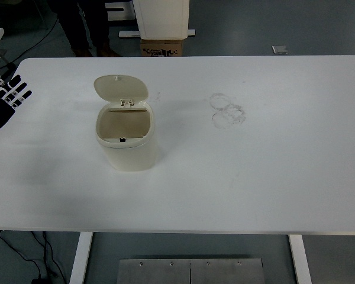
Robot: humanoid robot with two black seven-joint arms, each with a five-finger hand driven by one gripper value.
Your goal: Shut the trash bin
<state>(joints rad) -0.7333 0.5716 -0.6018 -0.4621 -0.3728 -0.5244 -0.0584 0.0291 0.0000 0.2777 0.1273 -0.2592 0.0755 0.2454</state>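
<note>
A small cream trash bin (126, 142) stands upright on the white table (254, 171), left of centre. Its lid (120, 87) is swung up and back on its hinge, so the inside is open to view. My left hand (6, 99) is at the far left edge of the table, well to the left of the bin, with fingers spread and holding nothing. My right arm is out of view.
Faint ring marks (226, 109) stain the table right of the bin. A person's legs (86, 26) stand beyond the far edge at top left. A white unit over a cardboard box (161, 46) sits on the floor behind the table.
</note>
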